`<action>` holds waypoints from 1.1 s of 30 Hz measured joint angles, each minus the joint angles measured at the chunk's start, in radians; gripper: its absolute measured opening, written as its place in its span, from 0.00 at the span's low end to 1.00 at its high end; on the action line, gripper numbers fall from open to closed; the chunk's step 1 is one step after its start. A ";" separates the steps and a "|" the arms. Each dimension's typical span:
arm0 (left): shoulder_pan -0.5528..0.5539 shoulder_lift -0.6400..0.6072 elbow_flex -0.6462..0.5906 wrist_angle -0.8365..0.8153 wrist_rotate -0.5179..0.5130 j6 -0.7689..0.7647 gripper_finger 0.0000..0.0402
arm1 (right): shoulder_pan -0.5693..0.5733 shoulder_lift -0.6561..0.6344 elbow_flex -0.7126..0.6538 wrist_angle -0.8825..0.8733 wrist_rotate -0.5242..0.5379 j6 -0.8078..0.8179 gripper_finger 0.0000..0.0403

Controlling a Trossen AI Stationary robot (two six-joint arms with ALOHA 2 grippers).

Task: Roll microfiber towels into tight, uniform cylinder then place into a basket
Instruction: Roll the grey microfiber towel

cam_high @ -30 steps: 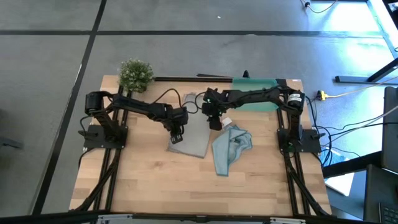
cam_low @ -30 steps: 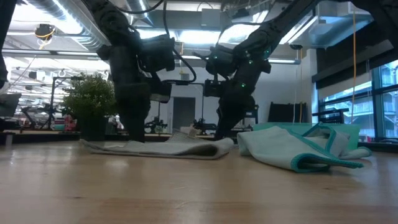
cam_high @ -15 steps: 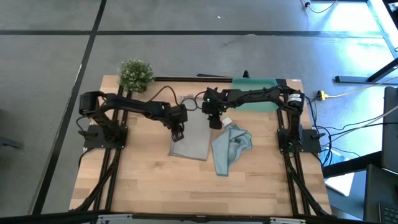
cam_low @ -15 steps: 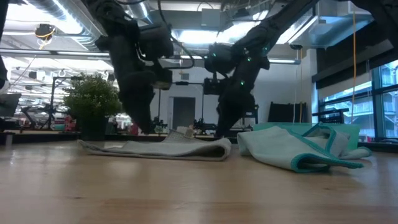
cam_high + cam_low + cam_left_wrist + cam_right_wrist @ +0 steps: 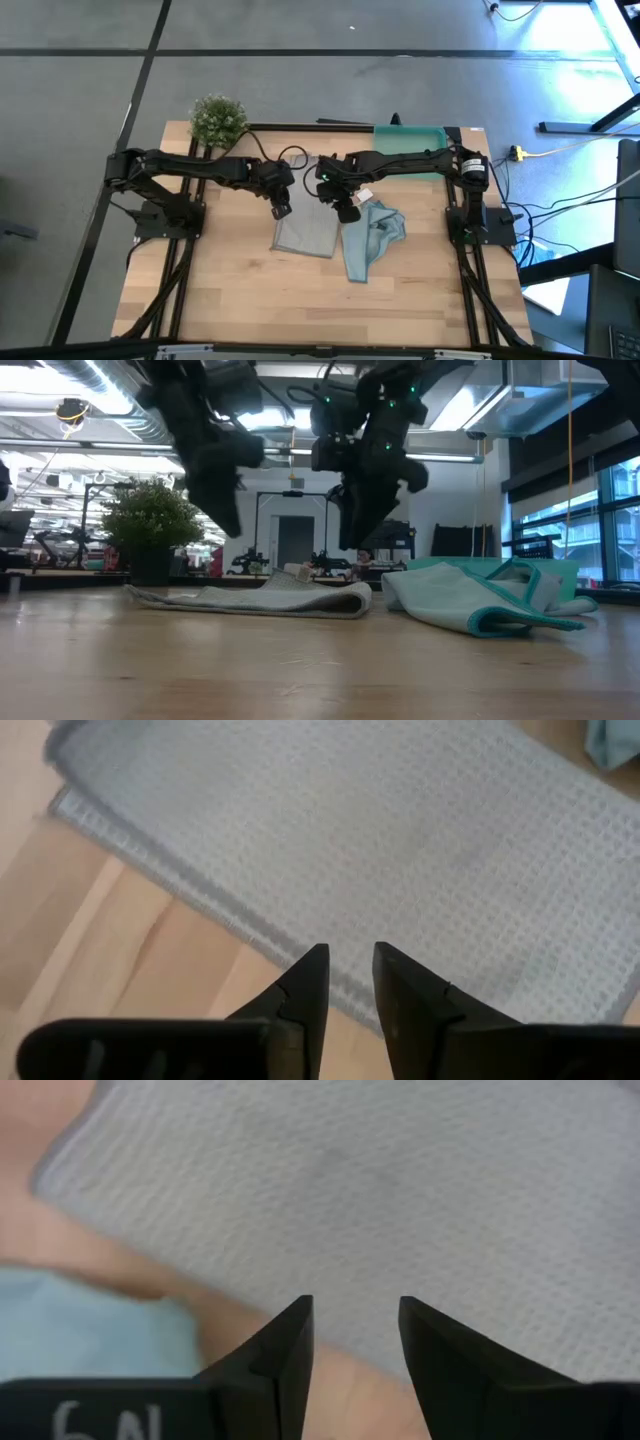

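Note:
The pale grey-blue towel [image 5: 305,230] lies flat and folded on the table's middle, and it also shows in the low view [image 5: 270,598]. The light blue towel [image 5: 372,236] lies crumpled just right of it. The teal basket [image 5: 410,139] stands at the far right edge. My left gripper [image 5: 280,208] hovers over the grey towel's left edge [image 5: 200,900], its fingers a little apart and empty. My right gripper [image 5: 347,211] hovers over the towel's right edge [image 5: 330,1210], open and empty. In the low view both grippers hang well above the cloth.
A small potted plant [image 5: 218,118] stands at the far left corner. Bare wood [image 5: 300,300] lies between the towels and the table's near edge.
Both grippers have risen from the grey towel's level to well above it. The right gripper has also moved a little toward the near edge. The grey towel stays flat on the table.

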 joint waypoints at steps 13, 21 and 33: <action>-0.135 -0.080 0.000 -0.171 -0.054 -0.071 0.19 | 0.161 -0.001 -0.040 -0.032 0.013 0.160 0.37; -0.200 -0.082 0.000 -0.193 -0.116 -0.073 0.19 | 0.280 -0.001 -0.115 0.073 0.007 0.237 0.37; -0.209 -0.082 0.000 -0.193 -0.126 -0.053 0.19 | 0.330 0.000 -0.128 0.222 0.060 0.237 0.37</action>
